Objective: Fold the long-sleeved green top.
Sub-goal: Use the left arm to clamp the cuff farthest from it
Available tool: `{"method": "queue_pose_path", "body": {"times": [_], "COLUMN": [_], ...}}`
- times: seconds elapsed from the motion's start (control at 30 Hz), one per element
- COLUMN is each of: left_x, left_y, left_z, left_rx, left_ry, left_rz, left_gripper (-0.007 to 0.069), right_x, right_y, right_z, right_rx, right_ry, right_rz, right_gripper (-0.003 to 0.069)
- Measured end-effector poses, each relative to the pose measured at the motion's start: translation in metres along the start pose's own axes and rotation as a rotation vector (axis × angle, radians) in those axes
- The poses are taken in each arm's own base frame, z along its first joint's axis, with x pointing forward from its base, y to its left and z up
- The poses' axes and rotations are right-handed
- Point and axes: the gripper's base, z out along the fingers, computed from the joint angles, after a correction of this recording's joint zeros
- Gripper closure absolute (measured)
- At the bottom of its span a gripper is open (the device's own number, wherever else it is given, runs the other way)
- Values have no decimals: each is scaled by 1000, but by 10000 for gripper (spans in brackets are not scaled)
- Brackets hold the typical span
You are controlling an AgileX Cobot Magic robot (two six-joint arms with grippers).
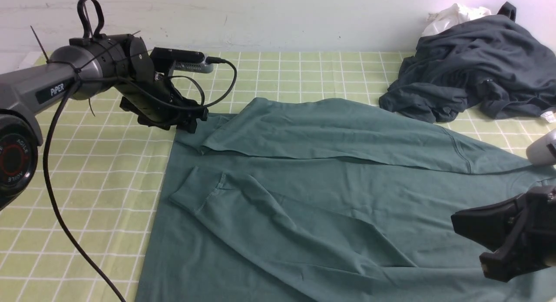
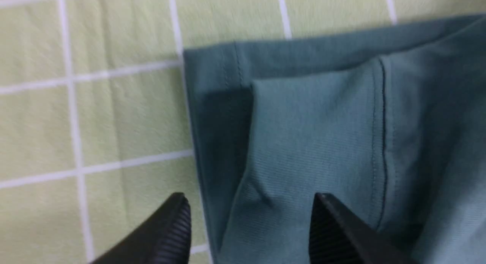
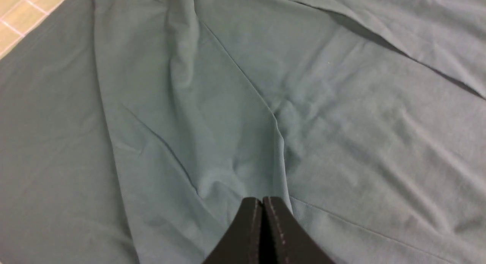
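Green top (image 1: 325, 197) spread flat on the checked cloth (image 1: 100, 171), both sleeves folded across its body
The top covers the middle and right of the cloth. The left gripper (image 1: 193, 121) hangs at the top's far left corner, its jaws apart above a sleeve cuff (image 2: 315, 142) that lies just inside the hem. The right gripper (image 3: 262, 199) hangs well above the near right part of the top, jaws pressed together. A crumpled grey garment (image 1: 469, 71) lies at the far right, just beside the top's far edge
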Motion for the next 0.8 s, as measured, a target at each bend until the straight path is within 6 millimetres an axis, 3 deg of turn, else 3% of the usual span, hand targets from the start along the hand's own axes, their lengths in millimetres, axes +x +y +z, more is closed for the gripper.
{"method": "queue_pose_path", "body": {"times": [0.37,0.5,0.7,0.8], "left_x": [0,-5,-27,-27], "left_y": [-3,-5,-8,-7], "left_z": [0,-8,-40,-37], "left_rx": [5,12,18,7], "left_ry": [17,39,-15,-19], "left_rz": [11,26,47,82], "left_gripper": [598,629,629,591], "right_x": [0,0,-1,-1], "right_y": [0,0,1,1], "right_z": [0,0,0,0], "right_rx": [-1,-3,-5,-8], "right_ry": [-2,-4,-7,-10], "right_rz": [3,7,14,17], "right_gripper": [665,665,665,665]}}
